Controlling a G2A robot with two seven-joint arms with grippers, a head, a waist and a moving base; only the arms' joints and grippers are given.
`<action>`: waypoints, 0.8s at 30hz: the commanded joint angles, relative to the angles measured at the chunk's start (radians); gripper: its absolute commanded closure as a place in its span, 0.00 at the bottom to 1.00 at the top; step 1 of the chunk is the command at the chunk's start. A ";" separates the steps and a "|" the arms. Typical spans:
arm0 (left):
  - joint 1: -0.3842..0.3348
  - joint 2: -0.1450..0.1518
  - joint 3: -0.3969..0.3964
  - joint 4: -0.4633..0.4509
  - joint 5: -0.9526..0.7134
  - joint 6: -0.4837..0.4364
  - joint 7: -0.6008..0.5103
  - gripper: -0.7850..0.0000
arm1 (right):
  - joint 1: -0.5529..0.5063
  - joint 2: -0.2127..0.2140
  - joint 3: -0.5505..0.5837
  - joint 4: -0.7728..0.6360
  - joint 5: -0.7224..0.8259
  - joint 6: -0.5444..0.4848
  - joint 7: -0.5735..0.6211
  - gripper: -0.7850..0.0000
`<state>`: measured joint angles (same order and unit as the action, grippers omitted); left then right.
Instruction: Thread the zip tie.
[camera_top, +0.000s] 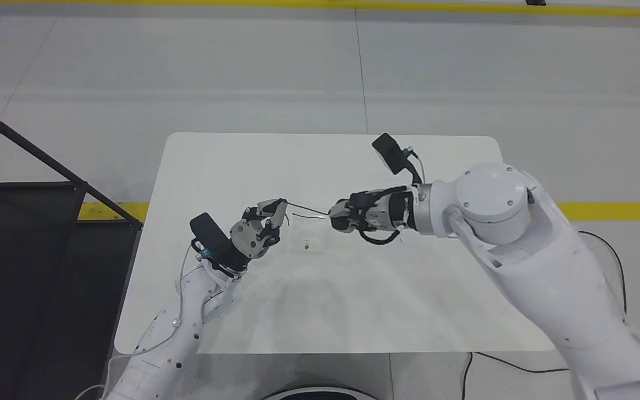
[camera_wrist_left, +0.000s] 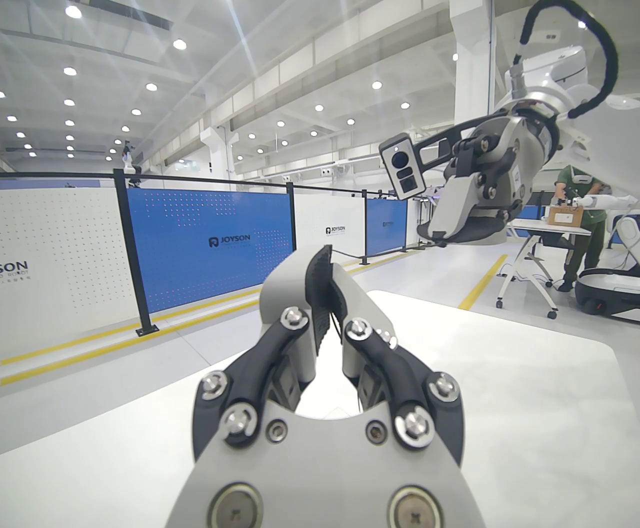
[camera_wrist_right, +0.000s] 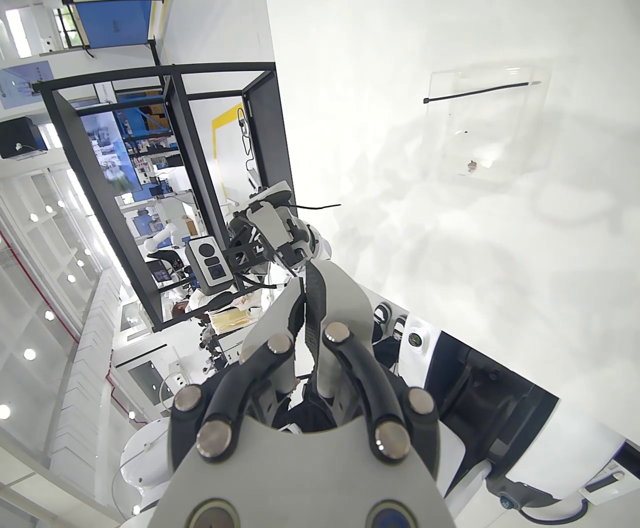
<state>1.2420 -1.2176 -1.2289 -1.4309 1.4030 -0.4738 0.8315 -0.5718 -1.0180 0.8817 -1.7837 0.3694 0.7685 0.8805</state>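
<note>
Black plastic zip tie (camera_top: 306, 209), thin as a wire, is up off the white table (camera_top: 420, 300), hanging in the air between my two arms. My left gripper (camera_wrist_left: 327, 280) has it, ribbed black pads pinched narrow on the strap. From there the strap's long axis runs across toward my right gripper (camera_wrist_right: 306, 282), free tail sticking out at the left one. From above, its other end looks just short of that gripper's nose, or touching it; I can't call which. The right gripper's pads are pressed together too, and I can't tell from here whether anything is nipped between them.

So this is the line-up, I'd say: the strap stretches between the two grippers, with the left arm nearer the free tip. No closed loop yet, as far as I can see.

Down on the table, a second black zip tie (camera_wrist_right: 480, 92) lies across a clear shallow plastic tray (camera_wrist_right: 537, 115), below the gap between the grippers. The next move needs fine alignment, and that springy tail could easily wander off.
</note>
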 joint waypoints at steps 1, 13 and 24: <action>0.000 0.000 0.000 0.000 0.000 0.000 0.000 1.00 | -0.004 0.001 0.002 -0.003 -0.001 -0.003 0.000 1.00; 0.000 0.000 0.000 0.000 0.000 0.000 0.000 1.00 | -0.008 0.003 0.002 -0.007 -0.004 -0.002 0.001 1.00; 0.000 0.000 0.000 0.000 0.000 0.000 0.000 1.00 | -0.011 0.002 0.007 -0.003 0.011 -0.014 -0.009 1.00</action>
<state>1.2420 -1.2176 -1.2289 -1.4309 1.4030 -0.4738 0.8315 -0.5829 -1.0165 0.8883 -1.7872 0.3805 0.7539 0.8716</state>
